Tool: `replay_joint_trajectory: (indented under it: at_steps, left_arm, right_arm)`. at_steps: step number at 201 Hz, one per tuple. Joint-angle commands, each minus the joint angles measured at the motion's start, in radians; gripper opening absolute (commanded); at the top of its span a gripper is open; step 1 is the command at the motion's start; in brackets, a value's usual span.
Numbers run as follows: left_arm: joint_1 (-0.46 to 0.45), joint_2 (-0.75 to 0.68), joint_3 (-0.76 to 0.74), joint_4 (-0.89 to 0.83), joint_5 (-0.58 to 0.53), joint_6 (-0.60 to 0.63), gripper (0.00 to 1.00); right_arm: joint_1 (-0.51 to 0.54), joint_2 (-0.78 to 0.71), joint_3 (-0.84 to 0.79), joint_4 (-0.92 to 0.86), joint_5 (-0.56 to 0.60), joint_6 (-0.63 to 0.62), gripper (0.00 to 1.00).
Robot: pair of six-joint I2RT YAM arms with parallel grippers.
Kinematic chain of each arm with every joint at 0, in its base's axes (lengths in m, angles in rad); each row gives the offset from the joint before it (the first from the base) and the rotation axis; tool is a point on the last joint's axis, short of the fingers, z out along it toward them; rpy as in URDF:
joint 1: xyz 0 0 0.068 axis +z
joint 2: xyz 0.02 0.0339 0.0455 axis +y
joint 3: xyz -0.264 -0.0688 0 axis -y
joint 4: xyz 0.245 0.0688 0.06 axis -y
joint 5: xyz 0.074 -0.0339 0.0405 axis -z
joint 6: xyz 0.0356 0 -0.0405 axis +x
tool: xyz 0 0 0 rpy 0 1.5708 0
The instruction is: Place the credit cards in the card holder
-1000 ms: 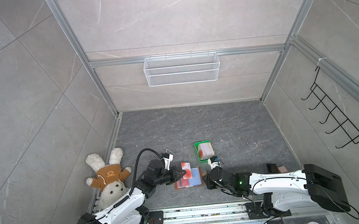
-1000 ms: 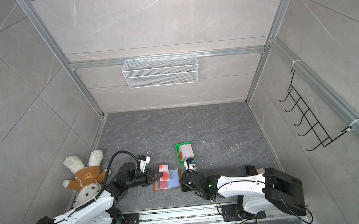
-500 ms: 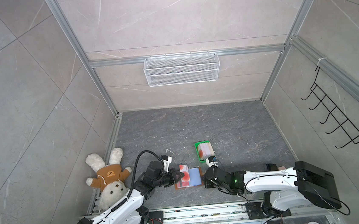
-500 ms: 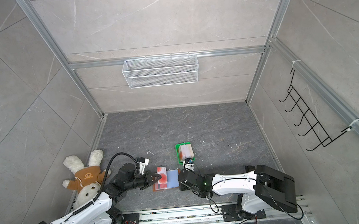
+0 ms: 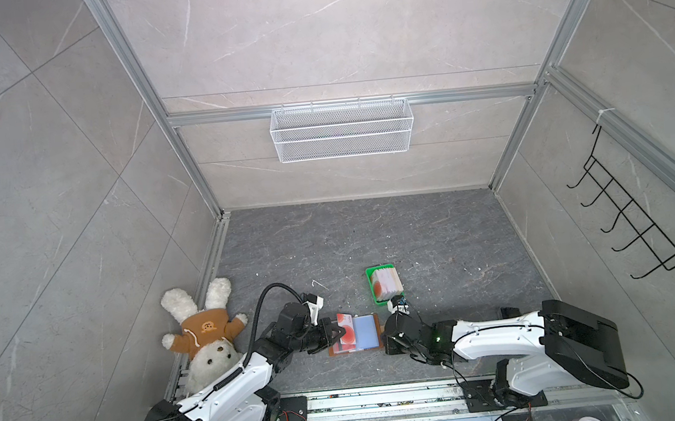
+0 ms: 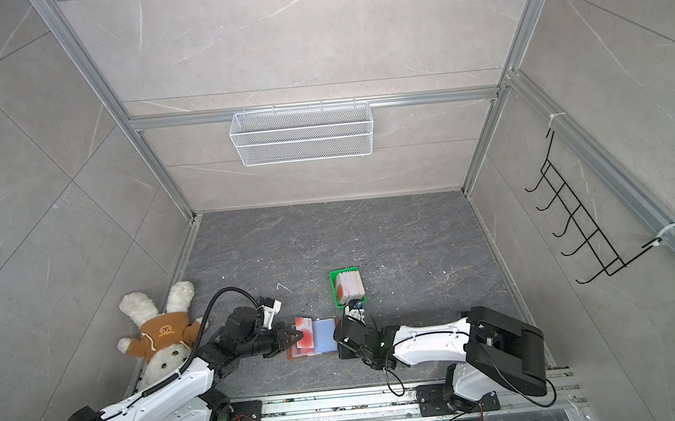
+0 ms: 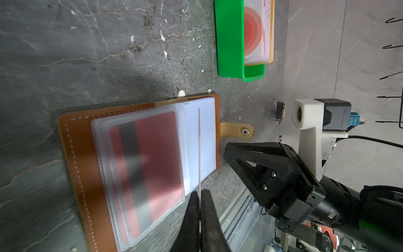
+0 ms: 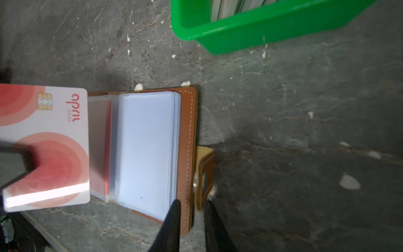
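The tan card holder (image 5: 370,344) (image 6: 296,354) (image 7: 87,163) (image 8: 187,141) lies open on the floor, clear sleeves up. One sleeve holds a red card with a dark stripe (image 7: 152,152). My left gripper (image 5: 336,334) (image 6: 297,338) (image 7: 199,192) is shut on a pinkish-white credit card (image 5: 344,331) (image 7: 199,152) (image 8: 48,141), held on edge above the sleeves. My right gripper (image 5: 384,334) (image 6: 338,338) (image 8: 192,203) stands narrowly open astride the holder's right cover edge, near the snap tab (image 7: 237,131). More credit cards (image 5: 386,284) (image 7: 257,32) stand in a green tray (image 5: 372,287) (image 8: 261,30).
A plush bunny (image 5: 203,335) lies at the left wall beside my left arm. A white wire basket (image 5: 341,130) hangs on the back wall and a black hook rack (image 5: 638,235) on the right wall. A metal rail (image 5: 385,399) runs along the front edge.
My right gripper has slid left up to the holder's right edge and its jaws have narrowed a little. The left gripper keeps the card over the holder, shifted slightly.
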Motion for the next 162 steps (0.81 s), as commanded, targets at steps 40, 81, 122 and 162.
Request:
replay_joint_trajectory:
  at_steps: [40,81,122,162]
  left_arm:
    - [0.004,0.082,0.036,0.067,0.017,0.004,0.0]
    - [0.004,0.09,0.033,0.054,0.007,-0.001,0.0]
    - [0.004,0.147,0.034,0.077,0.012,-0.011,0.0]
    - [0.004,0.192,0.024,0.147,0.035,-0.036,0.0]
  right_arm:
    - [-0.011,0.047,0.025,0.015,-0.026,0.001,0.2]
    - [-0.009,0.05,0.015,0.023,-0.023,0.007,0.19]
    - [-0.011,0.054,0.018,0.015,-0.021,0.001,0.18]
    - [-0.011,0.062,0.026,0.004,-0.017,-0.001,0.17]
